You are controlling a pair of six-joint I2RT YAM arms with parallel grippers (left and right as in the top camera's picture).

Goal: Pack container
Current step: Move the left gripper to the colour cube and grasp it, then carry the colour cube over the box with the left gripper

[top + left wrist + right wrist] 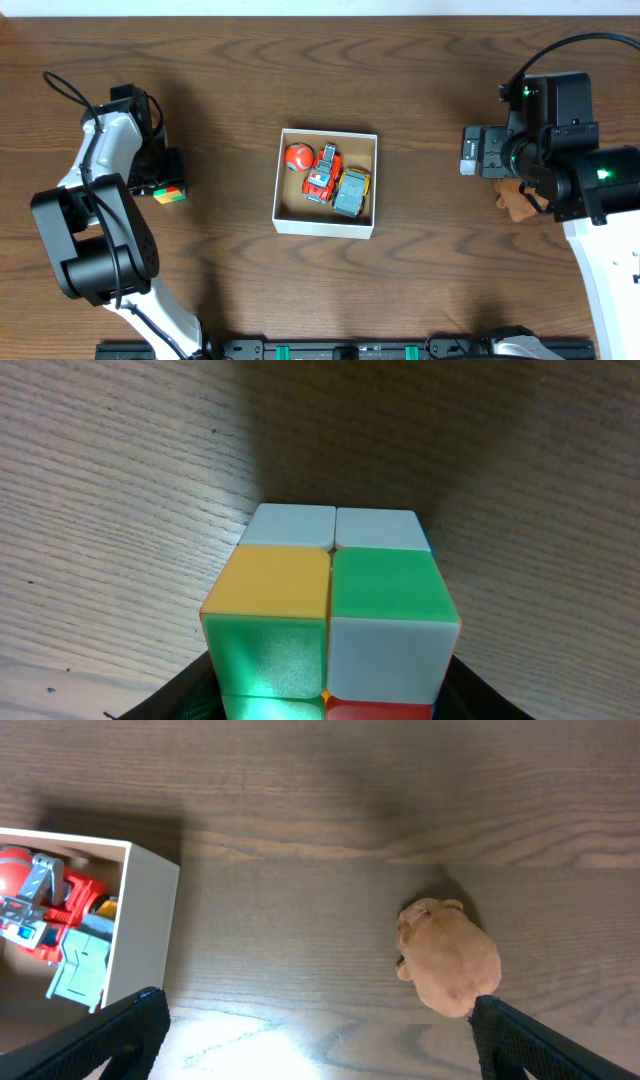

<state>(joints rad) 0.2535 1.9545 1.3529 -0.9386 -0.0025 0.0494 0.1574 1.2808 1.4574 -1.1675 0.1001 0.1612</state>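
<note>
Left tool (162, 178) clamps colour cube (330, 620); right tool (315, 1010) spread wide (brown plush (448, 955) ahead); container (322, 225) holds three toys (322, 174).

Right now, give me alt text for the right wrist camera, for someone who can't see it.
A small tan lumpy toy lies on the dark wooden table, close to one finger of the open right tool, whose two fingers frame the bottom corners. At the left edge, the white container holds a red toy truck.
</note>
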